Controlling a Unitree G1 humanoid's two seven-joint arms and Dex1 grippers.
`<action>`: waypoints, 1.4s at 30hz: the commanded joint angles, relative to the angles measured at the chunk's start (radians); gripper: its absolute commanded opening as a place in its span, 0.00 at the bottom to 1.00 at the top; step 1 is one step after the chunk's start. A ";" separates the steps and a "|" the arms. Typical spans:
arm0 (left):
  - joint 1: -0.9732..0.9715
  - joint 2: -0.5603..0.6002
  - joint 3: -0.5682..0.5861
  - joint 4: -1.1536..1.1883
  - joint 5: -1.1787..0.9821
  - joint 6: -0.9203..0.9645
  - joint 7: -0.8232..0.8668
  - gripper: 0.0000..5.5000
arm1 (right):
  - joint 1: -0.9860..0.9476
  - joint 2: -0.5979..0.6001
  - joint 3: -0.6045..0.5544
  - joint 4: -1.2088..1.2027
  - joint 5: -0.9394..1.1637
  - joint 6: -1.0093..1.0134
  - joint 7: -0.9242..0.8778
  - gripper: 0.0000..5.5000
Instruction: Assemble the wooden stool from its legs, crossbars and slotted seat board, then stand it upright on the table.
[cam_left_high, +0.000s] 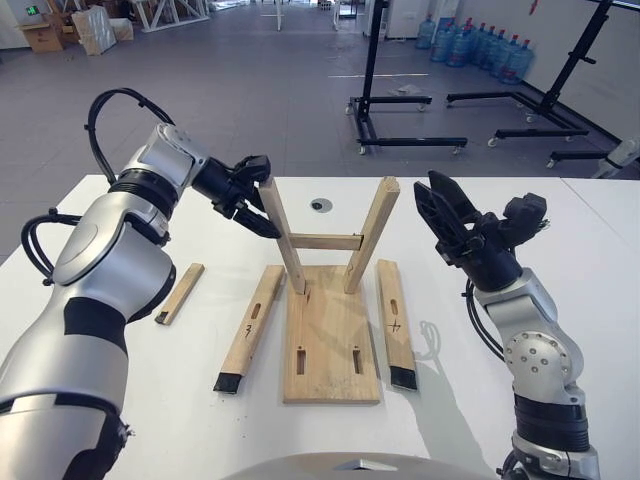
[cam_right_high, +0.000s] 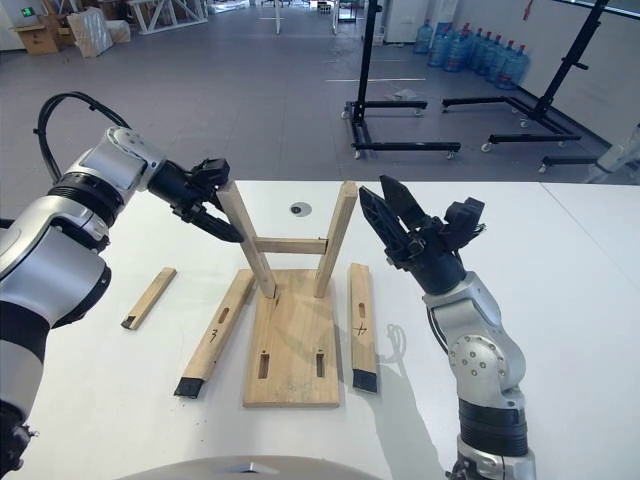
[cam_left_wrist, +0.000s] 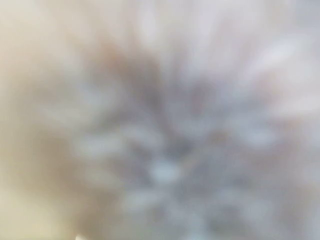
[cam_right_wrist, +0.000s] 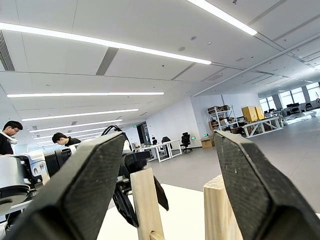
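Note:
The slotted seat board (cam_left_high: 330, 365) lies flat on the white table (cam_left_high: 580, 290). Two legs (cam_left_high: 286, 245) (cam_left_high: 370, 235) joined by a crossbar (cam_left_high: 325, 241) stand in its far slots. My left gripper (cam_left_high: 258, 208) is open at the upper part of the left standing leg. My right gripper (cam_left_high: 432, 195) hangs open just right of the right standing leg's top, not touching it; in the right wrist view its dark fingers (cam_right_wrist: 75, 195) spread wide with both leg tops (cam_right_wrist: 147, 200) beyond them. Two loose legs (cam_left_high: 250, 330) (cam_left_high: 395, 322) flank the board. The left wrist view is a close blur.
A short loose crossbar (cam_left_high: 180, 293) lies on the table to the left of the loose legs. A small round hole (cam_left_high: 320, 204) sits in the tabletop behind the frame. Black stands (cam_left_high: 400, 110) and water bottles (cam_left_high: 480, 45) are on the floor beyond.

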 joint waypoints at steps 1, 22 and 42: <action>-0.086 0.006 0.062 -0.011 0.008 0.008 -0.002 0.76 | 0.010 0.005 -0.017 -0.006 -0.018 -0.007 -0.005 0.59; 1.120 0.269 0.871 -0.822 -0.125 0.096 0.899 0.76 | -0.029 -0.074 -0.170 0.028 0.034 0.041 -0.028 0.59; 1.565 0.049 0.923 -1.256 -0.003 0.481 1.275 0.50 | -0.029 -0.085 -0.138 -0.016 0.031 0.108 -0.044 0.59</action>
